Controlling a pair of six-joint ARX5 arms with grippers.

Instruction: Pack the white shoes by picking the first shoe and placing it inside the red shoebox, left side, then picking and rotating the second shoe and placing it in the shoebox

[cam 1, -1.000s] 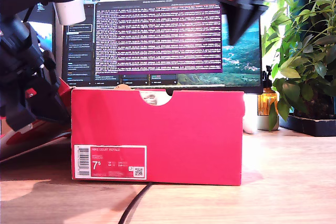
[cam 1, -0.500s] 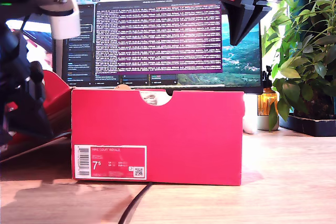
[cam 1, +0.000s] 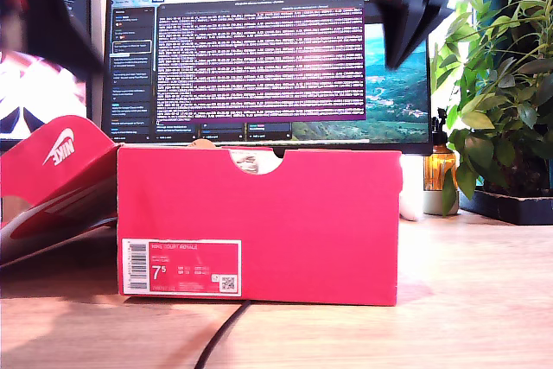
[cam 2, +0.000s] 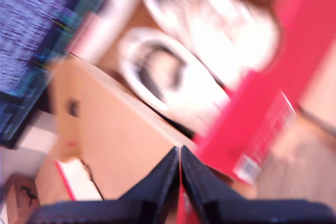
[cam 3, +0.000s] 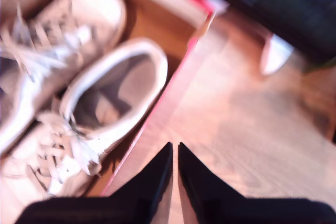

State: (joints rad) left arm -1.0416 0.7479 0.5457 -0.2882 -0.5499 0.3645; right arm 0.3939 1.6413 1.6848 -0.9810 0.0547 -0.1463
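Worktop: wooden, monitor and plant behind.
Shoebox: stands mid-worktop, lid tipped back at the exterior view's left so the inside is open from above.
Shoes: both lie side by side in the shoebox, heel to toe to fit.
My first gripper: clenched, empty, above the shoebox.
My second gripper: clenched, empty, over the shoebox edge; packing looks done.

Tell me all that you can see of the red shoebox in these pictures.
The red shoebox looks like cardboard and stands on the wooden table. Its near wall has a half-round notch in the top edge and a white barcode label reading 7.5. The lid, with a white swoosh, leans open at the exterior view's left. Both white shoes lie inside on the brown lining, side by side. No gripper touches it.
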